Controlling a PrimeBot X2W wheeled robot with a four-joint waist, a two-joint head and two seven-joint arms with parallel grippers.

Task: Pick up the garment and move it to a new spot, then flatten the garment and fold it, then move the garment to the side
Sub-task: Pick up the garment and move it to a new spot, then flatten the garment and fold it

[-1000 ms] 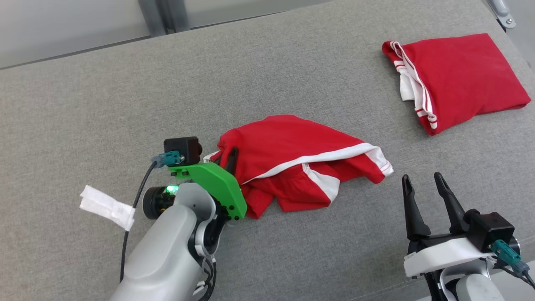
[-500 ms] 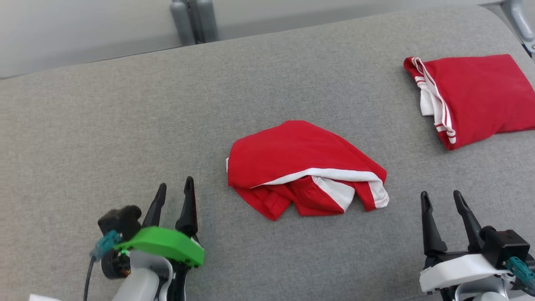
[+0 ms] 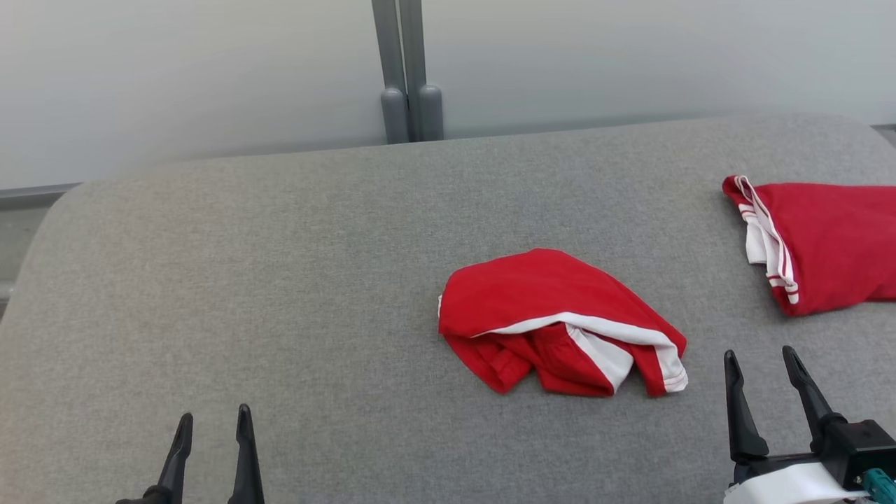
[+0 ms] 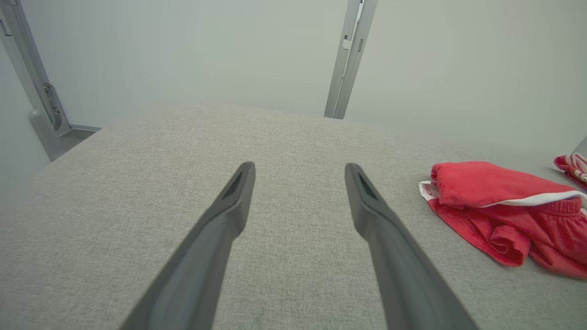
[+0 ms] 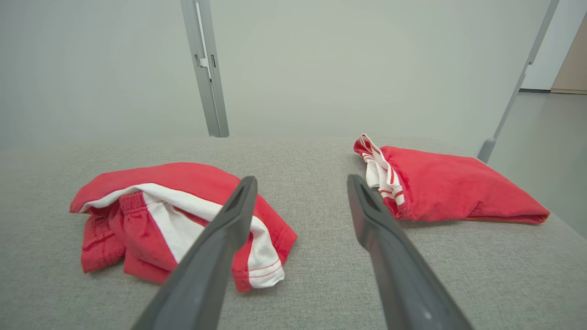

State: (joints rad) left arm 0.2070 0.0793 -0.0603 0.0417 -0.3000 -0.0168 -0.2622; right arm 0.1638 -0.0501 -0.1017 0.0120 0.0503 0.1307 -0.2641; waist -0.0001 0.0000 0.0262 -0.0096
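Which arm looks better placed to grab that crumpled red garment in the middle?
Right, probably. The right gripper is open and close beside the crumpled garment; the left gripper is open too, but farther away.

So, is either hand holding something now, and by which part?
Nothing is held. The left hand and the right hand are open and empty, both apart from the garment.

The desk [image 3: 280,280] is showing a matt, coarse-woven grey cloth covering. Left of the right end effector [image 3: 759,351], the garment [image 3: 546,301] is showing soft matt red cloth.
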